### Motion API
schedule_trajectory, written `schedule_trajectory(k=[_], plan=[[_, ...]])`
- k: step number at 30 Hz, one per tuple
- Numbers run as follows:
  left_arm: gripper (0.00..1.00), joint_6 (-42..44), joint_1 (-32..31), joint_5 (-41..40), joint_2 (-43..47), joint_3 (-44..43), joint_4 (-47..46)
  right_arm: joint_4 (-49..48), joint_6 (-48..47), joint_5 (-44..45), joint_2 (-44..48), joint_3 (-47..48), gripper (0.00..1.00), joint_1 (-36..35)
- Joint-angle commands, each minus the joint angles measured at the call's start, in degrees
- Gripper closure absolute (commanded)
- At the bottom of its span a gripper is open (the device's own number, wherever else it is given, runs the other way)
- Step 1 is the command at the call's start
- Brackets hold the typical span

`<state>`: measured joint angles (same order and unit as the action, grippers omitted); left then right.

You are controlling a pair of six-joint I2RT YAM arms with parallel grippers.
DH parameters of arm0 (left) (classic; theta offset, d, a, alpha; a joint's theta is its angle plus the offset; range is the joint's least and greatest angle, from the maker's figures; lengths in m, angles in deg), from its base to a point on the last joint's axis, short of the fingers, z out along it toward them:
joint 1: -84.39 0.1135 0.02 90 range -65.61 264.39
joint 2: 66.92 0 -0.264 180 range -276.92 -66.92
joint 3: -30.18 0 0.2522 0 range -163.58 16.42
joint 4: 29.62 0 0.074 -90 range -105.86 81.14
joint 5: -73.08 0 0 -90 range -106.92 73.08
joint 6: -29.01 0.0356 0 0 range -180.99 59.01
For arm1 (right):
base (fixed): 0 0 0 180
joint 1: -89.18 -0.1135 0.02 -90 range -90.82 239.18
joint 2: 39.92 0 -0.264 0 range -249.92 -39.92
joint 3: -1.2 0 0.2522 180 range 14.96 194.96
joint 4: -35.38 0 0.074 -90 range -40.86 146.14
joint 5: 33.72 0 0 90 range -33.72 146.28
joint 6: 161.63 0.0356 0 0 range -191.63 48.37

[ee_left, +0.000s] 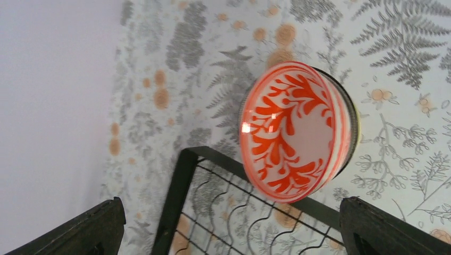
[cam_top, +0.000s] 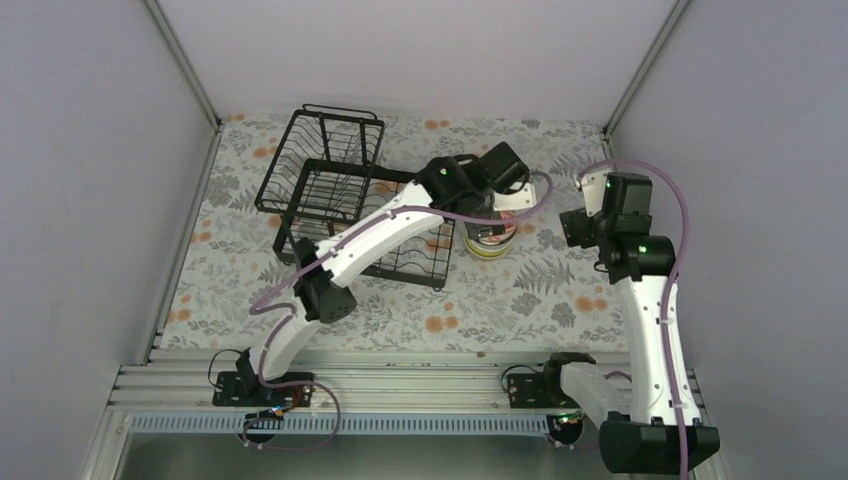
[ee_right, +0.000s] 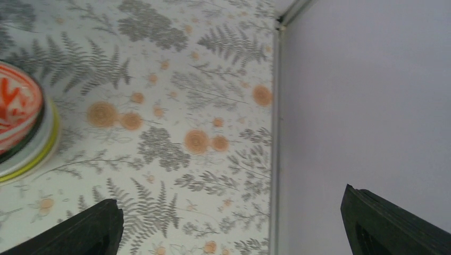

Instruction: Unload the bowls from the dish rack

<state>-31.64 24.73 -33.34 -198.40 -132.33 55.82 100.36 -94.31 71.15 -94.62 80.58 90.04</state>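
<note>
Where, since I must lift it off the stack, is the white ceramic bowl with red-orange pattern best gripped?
Pinch the red-orange patterned white ceramic bowl by its rim, straddling the wall from above: it sits mouth-up atop the stacked bowls, rim free.

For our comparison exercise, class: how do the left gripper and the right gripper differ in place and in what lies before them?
The left gripper hangs over the dish rack corner; the right gripper is over tablecloth by the wall. The patterned bowl sits mid-view before the left gripper; the right gripper's camera catches it only at the edge. Both are open and empty.
</note>
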Motion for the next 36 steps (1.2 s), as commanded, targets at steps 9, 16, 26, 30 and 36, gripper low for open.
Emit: schedule_trajectory(k=[9, 16, 26, 30, 36], plan=[[0.00, -1.84, 6.37, -11.37, 12.53, -12.06, -5.67, -3.91, -3.50, -22.77, -7.34, -3.55, 0.07, -0.71], [0.00, -3.55, 12.37, -15.08, 16.72, -21.63, -10.24, -6.50, -4.48, -24.10, -11.94, -4.72, 0.06, -2.95], [0.00, -2.58, 24.58, -21.66, 18.48, -20.38, -15.66, -9.26, -2.26, -26.30, -14.30, 0.70, 0.01, -5.65], [0.00, -4.29, 36.15, -10.99, 27.78, -2.67, -23.87, -8.71, -2.62, -23.84, -18.40, 2.36, 0.00, -9.90], [0.00, -3.74, 51.27, -0.44, 50.51, 46.17, -61.50, -12.10, -1.35, -20.92, -21.94, 3.85, 0.00, -14.75]])
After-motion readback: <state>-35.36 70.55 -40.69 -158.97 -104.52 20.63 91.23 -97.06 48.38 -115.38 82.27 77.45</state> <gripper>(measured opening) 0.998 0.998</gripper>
